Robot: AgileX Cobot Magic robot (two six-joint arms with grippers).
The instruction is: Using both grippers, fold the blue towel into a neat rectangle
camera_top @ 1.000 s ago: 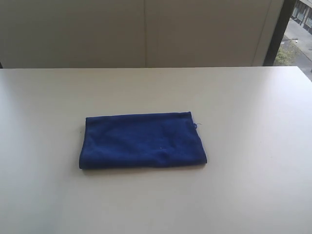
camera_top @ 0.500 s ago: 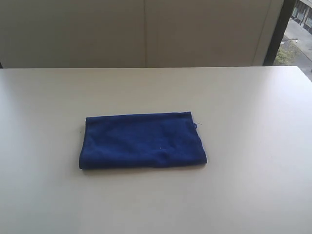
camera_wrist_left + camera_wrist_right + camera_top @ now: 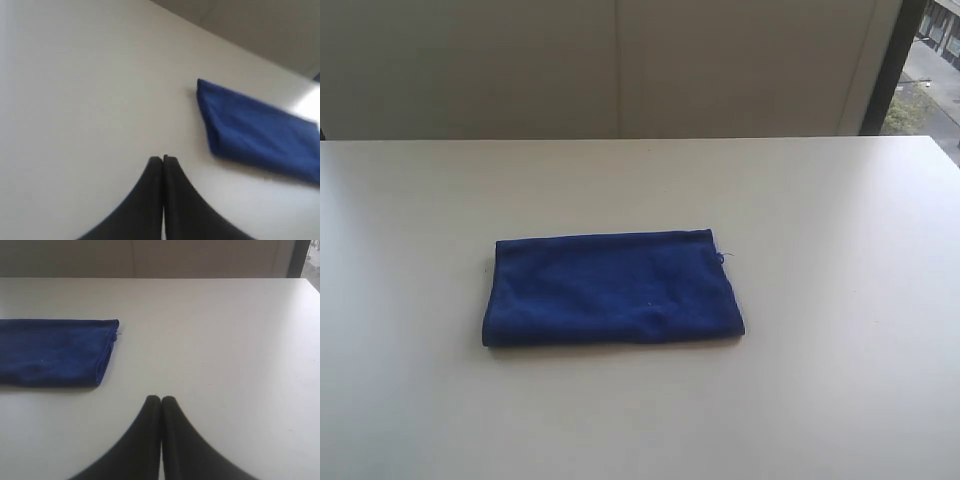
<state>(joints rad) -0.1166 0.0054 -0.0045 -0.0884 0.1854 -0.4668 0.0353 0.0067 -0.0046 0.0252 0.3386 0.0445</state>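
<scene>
The left gripper (image 3: 163, 159) and right gripper (image 3: 161, 399) sat over the table (image 3: 840, 400), each with its jaws pressed together and holding nothing. The fold looked finished, so the best move was probably to keep clear and not snag a hem. Beyond the 2 grippers, well apart from both, the blue towel (image 3: 610, 288) lay flat mid-table as a rectangle

Plain indoor room: table (image 3: 840, 200), window (image 3: 932, 60)

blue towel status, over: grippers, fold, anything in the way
Left gripper shut and empty. Right gripper the same. Blue towel folded in a rectangle, flat on the table, both grippers off it. Nothing in the way.
</scene>
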